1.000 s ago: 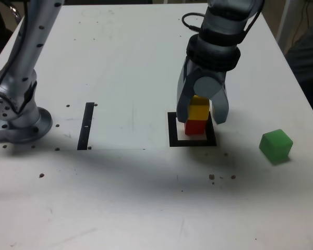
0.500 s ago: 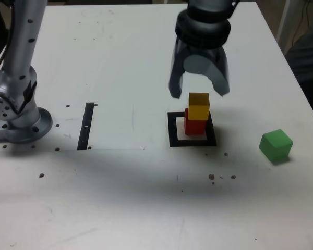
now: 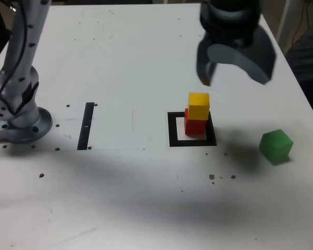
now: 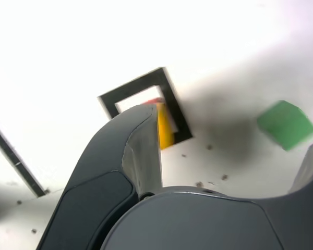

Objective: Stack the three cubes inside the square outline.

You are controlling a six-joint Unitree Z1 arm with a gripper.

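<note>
- The gripper (image 3: 235,65) hung above the table (image 3: 120,62) with its jaws spread wide and nothing between them; in both views the gap between the fingers was empty.
- It hovered up and toward the exterior view's right of the stack, between the stack and the green cube (image 3: 276,145), a position that, in my judgement, suited a reach for the last block.
- The red cube (image 3: 195,126) sat inside the square outline (image 3: 173,130), near the middle of the table, on the white centre of the marking.
- The yellow cube (image 3: 199,105) rested on top of the red one, shifted slightly toward the exterior view's right, so the stack was not perfectly flush but looked stable.
- The green cube lay alone on the bare tabletop, close to the table's edge at the exterior view's right and well apart from the outline, with free space on all sides for the fingers to straddle it.
- In the wrist view one finger (image 4: 120,151) hid most of the stack; only a sliver of yellow and red showed beside the outline.
- Two of three cubes seemed placed; the offset yellow top would call for a careful, centred release of the green one, or the column could tip.
- The thin black strip (image 3: 86,125) near the arm's base (image 3: 21,122) played no part.
</note>
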